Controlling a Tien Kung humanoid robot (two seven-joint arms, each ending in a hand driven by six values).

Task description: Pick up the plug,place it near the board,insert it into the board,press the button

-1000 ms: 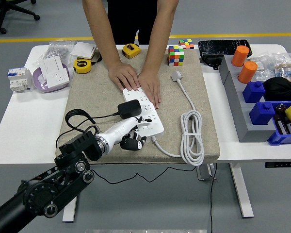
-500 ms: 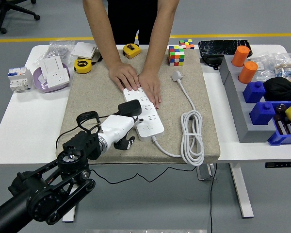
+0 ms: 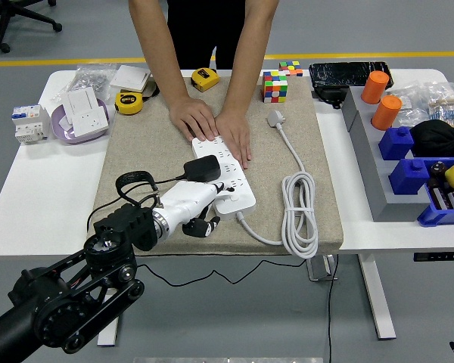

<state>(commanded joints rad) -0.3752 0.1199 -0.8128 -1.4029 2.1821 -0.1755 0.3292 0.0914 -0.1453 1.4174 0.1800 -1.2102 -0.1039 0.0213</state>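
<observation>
Grey floor with a yellow line ran behind a white desk [image 3: 45, 204] carrying a beige felt mat [image 3: 147, 147]. On the mat lay a white multi-socket power strip [image 3: 225, 172], its thick white cable coiled [image 3: 299, 215] to the right. A person at the far side pressed both hands [image 3: 212, 125] flat on the strip's far end, steadying it.

The black plastic plug adapter [image 3: 202, 169] sat on the strip's left edge, seemingly seated or nearly so in a socket; depth of insertion could not be told. Its thin black cord [image 3: 132, 183] looped leftward over the mat.

The left robot hand [image 3: 200, 219], white-sleeved with dark fingers, lay low at the strip's near end, just beside it. One finger appeared extended over the strip's near end, the others curled, and holding nothing, though the view was cramped. The right robot hand was out of view but for a fingertip at the bottom right corner.

Handling judgement: the adapter looked light, rigid and smooth-sided, so likely slippery; best taken across its two broad flanks, never by the limp cord, which would give no control. The strip looked light enough to slide under a push, hence the bracing hands. Its button, probably at the near end, was not clearly resolved; a single fingertip pressed straight down would suit.
</observation>
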